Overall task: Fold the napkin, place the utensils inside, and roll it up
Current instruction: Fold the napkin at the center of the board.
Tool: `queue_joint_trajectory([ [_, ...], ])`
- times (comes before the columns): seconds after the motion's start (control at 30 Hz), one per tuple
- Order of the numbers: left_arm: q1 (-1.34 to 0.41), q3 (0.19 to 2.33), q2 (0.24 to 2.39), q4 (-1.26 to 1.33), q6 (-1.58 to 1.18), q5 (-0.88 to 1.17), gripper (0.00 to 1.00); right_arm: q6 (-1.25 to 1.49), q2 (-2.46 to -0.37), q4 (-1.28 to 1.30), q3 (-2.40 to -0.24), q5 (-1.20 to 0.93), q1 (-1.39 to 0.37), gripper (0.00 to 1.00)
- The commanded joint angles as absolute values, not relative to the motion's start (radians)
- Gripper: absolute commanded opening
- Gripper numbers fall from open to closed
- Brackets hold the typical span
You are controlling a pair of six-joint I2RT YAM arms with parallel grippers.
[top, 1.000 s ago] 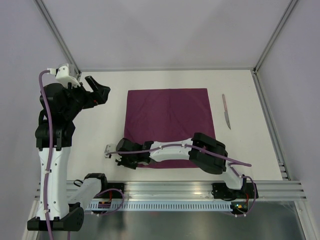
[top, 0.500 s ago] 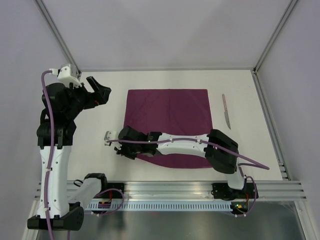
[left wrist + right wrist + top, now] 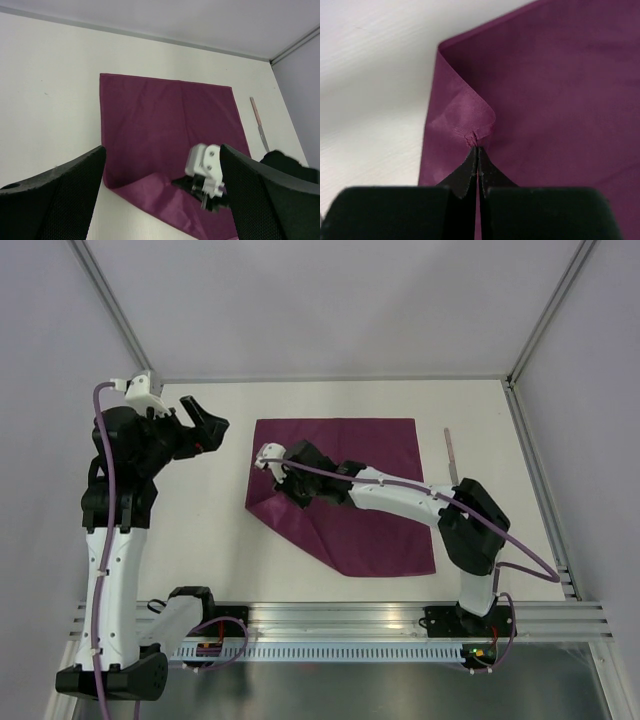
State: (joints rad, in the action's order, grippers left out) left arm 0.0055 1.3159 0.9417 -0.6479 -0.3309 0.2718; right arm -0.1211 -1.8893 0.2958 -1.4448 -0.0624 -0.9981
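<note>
The right gripper [image 3: 296, 492] was shut tight on one corner of the napkin [image 3: 375, 465], the two fingertips pressed together with a small pucker of plum cloth between them. Seen from above, that pinched corner sat over the cloth's 9 o'clock part, turned back on top of the rest. This left a slanted folded edge running from the napkin's 9 o'clock side down to its 6 o'clock side. The remaining cloth lay flat on the white table [image 3: 200, 540], stretching away from the gripper towards 3 o'clock and 12 o'clock. In the right wrist view the fabric filled the field from 12 to 4 o'clock of the fingertips, with bare table at 9 to 11 o'clock.

There was one napkin and one utensil in sight, a slim knife [image 3: 453, 465]. It lay on the table just off the napkin's 3 o'clock edge, apart from it, lengthwise along the 12-to-6 line. Two arms were in view, each with one gripper.

The right arm reached low across the napkin from its base at 5 o'clock, with its elbow at the cloth's 3 o'clock edge and its forearm stretched towards 9 o'clock. The left arm stood tall at 9 o'clock of the cloth. The left gripper [image 3: 205, 423] hung above the table off the napkin's 10 o'clock corner, its jaws spread wide and holding nothing.
</note>
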Motion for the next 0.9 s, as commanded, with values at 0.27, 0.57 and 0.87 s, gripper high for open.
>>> queue_joint_trajectory([
  [0.27, 0.011, 1.23, 0.939, -0.555, -0.336, 0.345, 0.97, -0.172, -1.819, 0.268, -1.362, -0.011, -0.77, 0.0],
  [0.57, 0.012, 1.171, 0.931, -0.526, -0.344, 0.376, 0.97, -0.193, -1.851, 0.218, -1.362, -0.008, -0.62, 0.01],
  [0.87, 0.011, 1.092, 0.92, -0.482, -0.348, 0.391, 0.97, -0.215, -1.911, 0.196, -1.41, -0.006, -0.511, 0.0],
])
